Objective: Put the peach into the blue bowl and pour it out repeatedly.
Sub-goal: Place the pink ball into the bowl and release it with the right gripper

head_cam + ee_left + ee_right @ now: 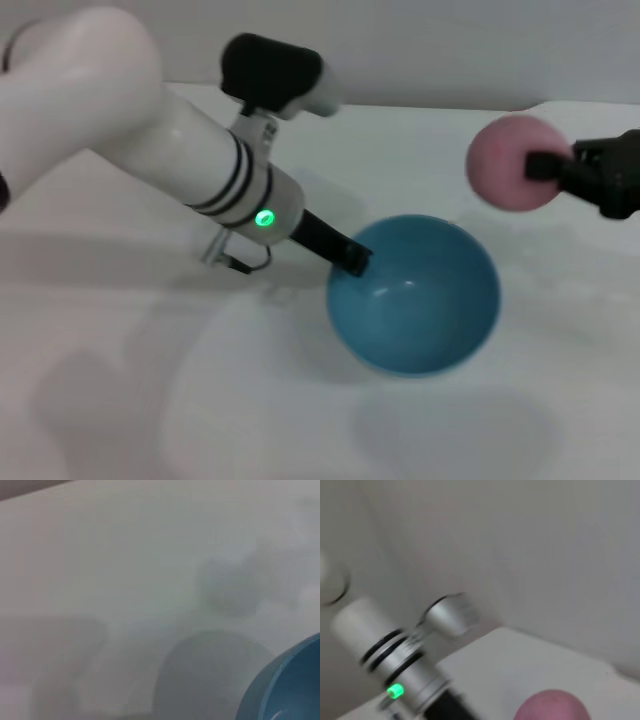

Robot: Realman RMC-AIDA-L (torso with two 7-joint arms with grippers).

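Right gripper clamped on peach, well apart from bowl. Left gripper pinching bowl rim. Left wrist view: only bowl edge.

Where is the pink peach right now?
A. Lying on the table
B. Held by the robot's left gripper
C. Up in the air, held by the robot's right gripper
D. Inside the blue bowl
C. The right gripper holds the peach up in the air, off to the side of the blue bowl, which has nothing in it; the left gripper is at the bowl's rim.
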